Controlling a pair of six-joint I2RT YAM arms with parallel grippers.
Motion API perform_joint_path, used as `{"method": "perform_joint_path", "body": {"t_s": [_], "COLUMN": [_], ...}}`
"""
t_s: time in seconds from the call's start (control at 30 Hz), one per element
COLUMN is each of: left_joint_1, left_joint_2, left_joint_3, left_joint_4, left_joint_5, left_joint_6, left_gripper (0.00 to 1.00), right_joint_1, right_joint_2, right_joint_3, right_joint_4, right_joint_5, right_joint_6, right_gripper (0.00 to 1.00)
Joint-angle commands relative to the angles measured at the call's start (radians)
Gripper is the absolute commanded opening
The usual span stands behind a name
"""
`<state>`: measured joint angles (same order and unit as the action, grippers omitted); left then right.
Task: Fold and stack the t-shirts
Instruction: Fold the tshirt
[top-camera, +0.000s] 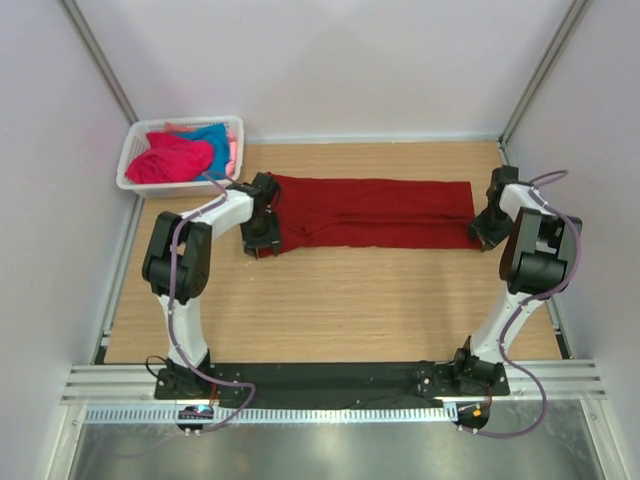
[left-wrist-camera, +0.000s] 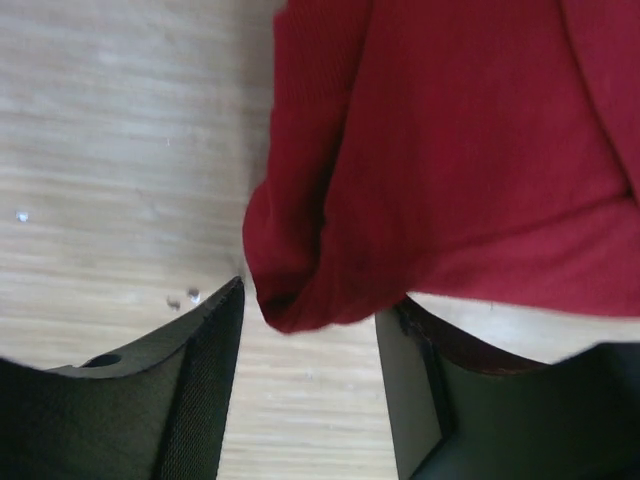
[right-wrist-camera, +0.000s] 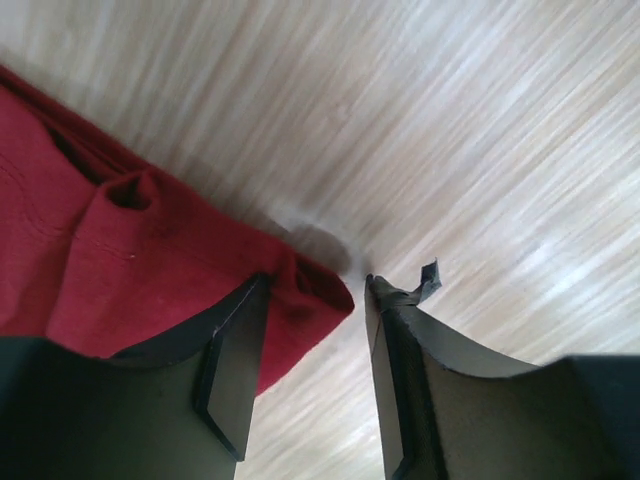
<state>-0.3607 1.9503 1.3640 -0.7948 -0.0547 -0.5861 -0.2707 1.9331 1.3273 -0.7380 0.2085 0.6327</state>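
Wooden table (top-camera: 330, 295) holds the dark red t-shirt (top-camera: 370, 212); my left gripper (top-camera: 262, 246) at its nine o'clock end, right gripper (top-camera: 484, 234) at three, both spread.

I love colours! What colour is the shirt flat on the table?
The cloth t-shirt is dark red, clearest in the top view.

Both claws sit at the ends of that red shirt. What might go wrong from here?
1. A corner of the dark red shirt lies inside the open left gripper; lifting away might snag it and spoil the fold.
2. At the other end, cloth bunches against one finger of the open right gripper; pulling back may drag that edge askew.
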Motion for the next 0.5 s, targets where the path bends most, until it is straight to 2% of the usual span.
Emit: {"method": "perform_joint_path", "body": {"t_s": [0.0,0.03,0.07,0.1,0.13,0.17,0.2,0.27,0.4,0.47], "left_joint_1": [0.002,0.002,0.002,0.002,0.002,0.002,0.002,0.005,0.005,0.003], "left_joint_2": [0.041,0.051,0.062,0.064,0.061,0.052,0.041,0.016,-0.011,-0.020], "left_joint_3": [0.056,0.075,0.087,0.096,0.112,0.116,0.118,0.115,0.080,0.046], "left_joint_4": [0.039,0.028,0.014,-0.022,-0.041,-0.058,-0.081,-0.102,-0.152,-0.167], "left_joint_5": [-0.053,-0.060,-0.092,-0.115,-0.137,-0.189,-0.209,-0.238,-0.199,-0.168], "left_joint_6": [0.022,0.028,0.034,0.046,0.057,0.065,0.089,0.098,0.091,0.082], "left_gripper": [0.52,0.46,0.27,0.17,0.09,0.00,0.00,0.00,0.00,0.16], "right_joint_1": [-0.002,-0.004,-0.005,-0.015,-0.019,-0.027,-0.035,-0.036,-0.036,-0.035], "right_joint_2": [0.033,0.036,0.035,0.033,0.024,0.017,0.009,-0.022,-0.077,-0.103], "right_joint_3": [-0.005,0.000,0.001,0.000,-0.002,-0.002,-0.007,-0.013,-0.066,-0.091], "right_joint_4": [0.075,0.057,0.051,0.040,0.023,0.017,0.011,-0.006,-0.035,-0.038], "right_joint_5": [0.017,0.037,0.051,0.066,0.072,0.077,0.086,0.098,0.086,0.077], "right_joint_6": [0.019,0.021,0.013,0.006,-0.004,-0.027,-0.039,-0.077,-0.096,-0.099], "right_gripper": [0.47,0.36,0.29,0.22,0.09,0.04,0.01,0.01,0.01,0.02]}}
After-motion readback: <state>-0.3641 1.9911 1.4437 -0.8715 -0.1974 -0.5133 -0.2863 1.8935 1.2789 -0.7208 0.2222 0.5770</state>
